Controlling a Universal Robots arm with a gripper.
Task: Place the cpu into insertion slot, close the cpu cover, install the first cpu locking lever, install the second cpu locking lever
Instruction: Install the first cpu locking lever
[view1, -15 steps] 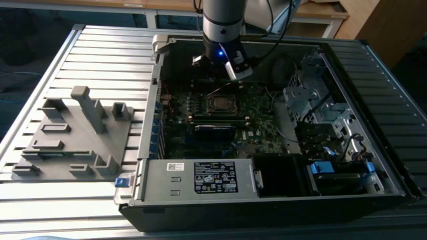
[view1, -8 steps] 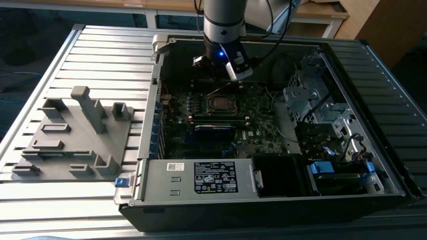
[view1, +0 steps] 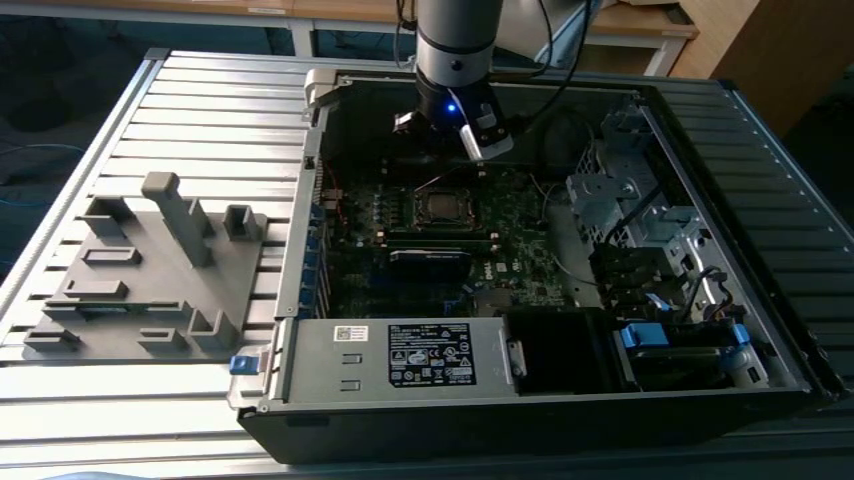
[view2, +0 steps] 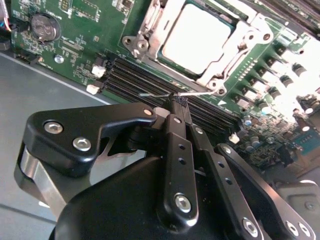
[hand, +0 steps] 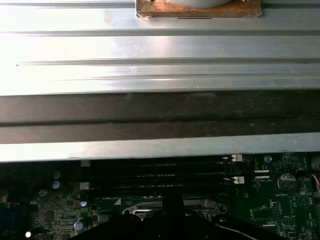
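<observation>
The dull silver-grey square cpu (view2: 197, 37) is seated under the closed thin silvery metal cpu cover (view2: 227, 62). The black gripper (view2: 178, 102) is seen pressed together on a thin wire locking lever (view2: 155, 93).

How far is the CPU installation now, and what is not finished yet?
Done: the cpu lies in place, and the cpu cover looks closed over it. In hand: the tool appears shut on a thin wire locking lever, which stands free. Left: latching the levers.
</observation>
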